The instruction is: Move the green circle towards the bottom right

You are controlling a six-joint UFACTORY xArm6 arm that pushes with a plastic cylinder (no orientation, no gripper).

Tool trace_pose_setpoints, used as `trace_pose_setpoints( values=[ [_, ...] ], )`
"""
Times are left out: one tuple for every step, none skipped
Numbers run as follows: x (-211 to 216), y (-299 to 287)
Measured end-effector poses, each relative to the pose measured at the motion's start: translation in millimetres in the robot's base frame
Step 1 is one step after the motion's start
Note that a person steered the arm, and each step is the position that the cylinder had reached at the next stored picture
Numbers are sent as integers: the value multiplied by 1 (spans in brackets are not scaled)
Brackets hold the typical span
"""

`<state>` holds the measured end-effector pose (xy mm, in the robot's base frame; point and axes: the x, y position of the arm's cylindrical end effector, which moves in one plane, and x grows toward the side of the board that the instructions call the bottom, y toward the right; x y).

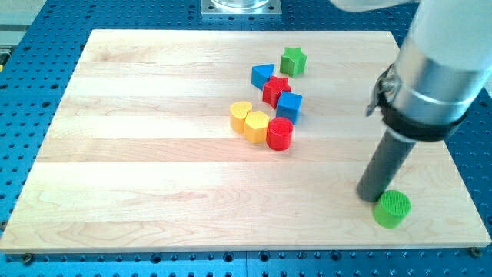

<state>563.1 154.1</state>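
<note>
The green circle [393,208], a short green cylinder, sits near the board's bottom right corner. My tip [369,197] is the lower end of the dark rod and rests on the board just to the left of the green circle, touching or nearly touching its upper left side. The arm's grey body fills the view's top right and hides part of the board's right edge.
A cluster sits at the board's upper middle: green star [293,60], blue triangle [262,75], red star [275,89], blue cube [289,107], yellow heart [241,117], yellow block [257,125], red cylinder [280,134]. The wooden board [154,154] lies on a blue perforated table.
</note>
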Motion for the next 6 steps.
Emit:
trace_pose_setpoints(
  values=[
    [1,-12],
    [32,-11],
    [33,18],
    [29,-81],
    [24,-221],
    [-22,-290]
  ],
)
